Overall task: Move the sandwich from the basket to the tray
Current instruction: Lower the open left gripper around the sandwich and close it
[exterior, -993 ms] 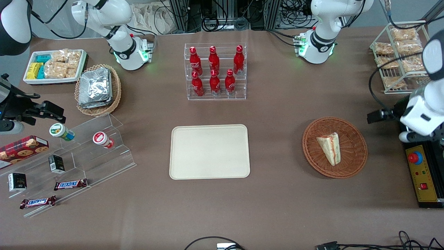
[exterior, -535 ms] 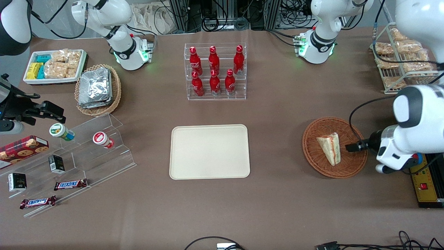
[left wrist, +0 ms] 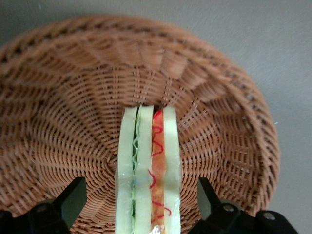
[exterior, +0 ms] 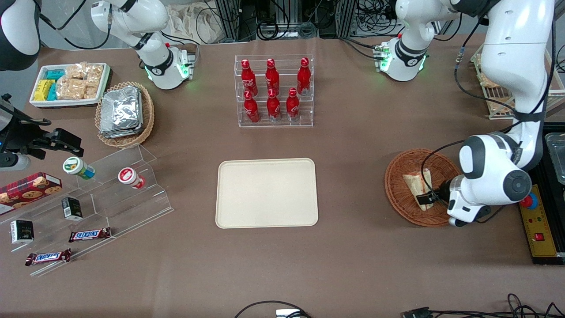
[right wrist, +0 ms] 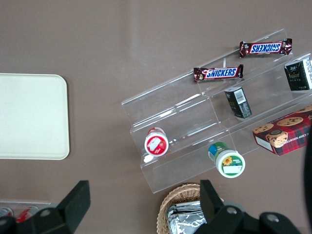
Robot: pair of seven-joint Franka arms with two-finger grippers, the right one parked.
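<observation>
The sandwich [exterior: 414, 181], a pale bread wedge with a red and green filling stripe, lies in the reddish-brown wicker basket [exterior: 394, 190] toward the working arm's end of the table. My gripper [exterior: 426, 198] is low over the basket, at the end of the sandwich nearer the front camera. In the left wrist view the gripper [left wrist: 140, 187] is open, with one dark finger on each side of the sandwich [left wrist: 148, 156] and a gap showing on both sides above the basket [left wrist: 68, 122]. The cream tray [exterior: 267, 193] lies flat at mid-table with nothing on it.
A clear rack of red bottles [exterior: 273, 90] stands farther from the camera than the tray. A yellow control box with a red button [exterior: 536, 221] lies beside the basket. A wire rack of bagged snacks [exterior: 494, 95], acrylic steps with snacks [exterior: 97, 194] and a tan basket of foil packets [exterior: 123, 112] are also here.
The left arm has swung in from the table's end and come down over the basket. Its gripper, high above the table a moment ago, now straddles the sandwich.
</observation>
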